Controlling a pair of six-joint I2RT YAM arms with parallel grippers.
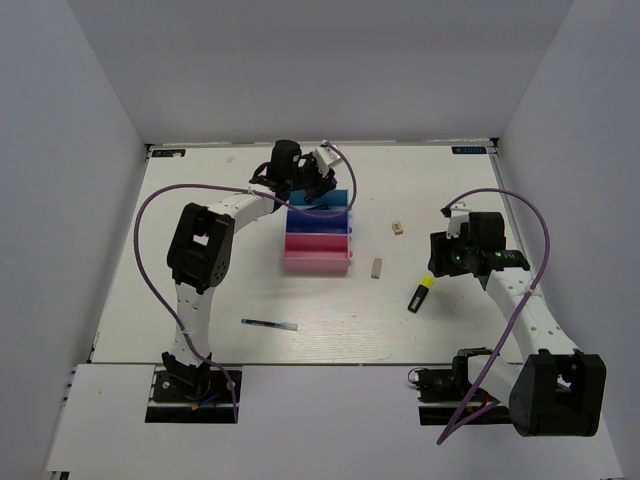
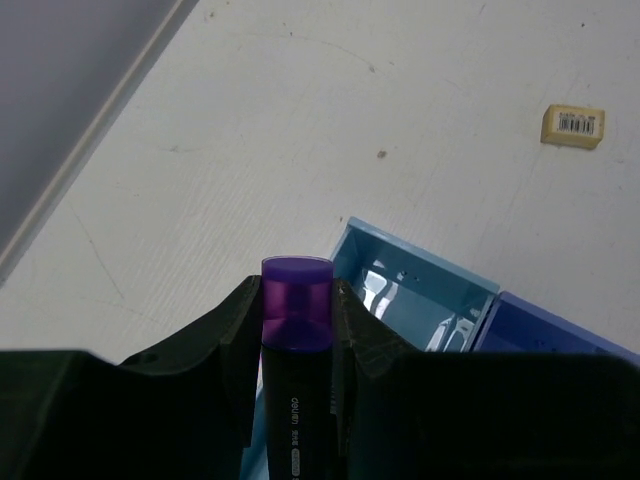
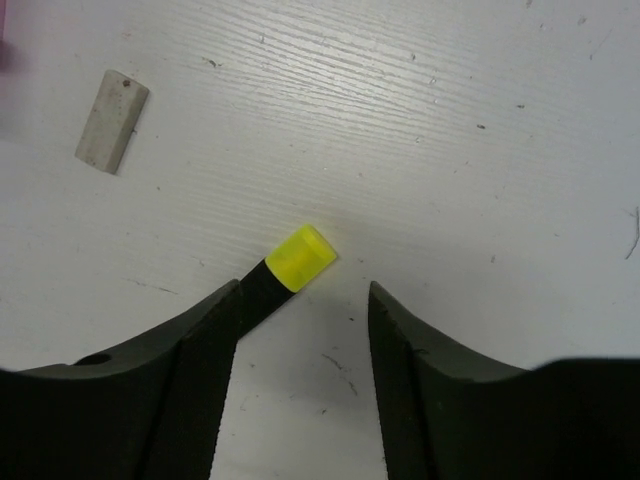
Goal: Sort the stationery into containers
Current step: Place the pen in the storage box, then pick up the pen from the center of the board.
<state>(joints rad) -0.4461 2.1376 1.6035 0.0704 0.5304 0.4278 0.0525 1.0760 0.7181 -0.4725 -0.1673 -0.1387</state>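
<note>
While left gripper (image 2: 296,292) pinched purple highlighter (image 2: 296,315) at the teal bin (image 2: 425,262), your right gripper (image 3: 305,290) hung spread over yellow highlighter (image 3: 299,257).

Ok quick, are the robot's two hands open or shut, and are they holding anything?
Left gripper: shut on the purple highlighter.
Right gripper: open, holding nothing, with the yellow highlighter lying just below it.
</note>
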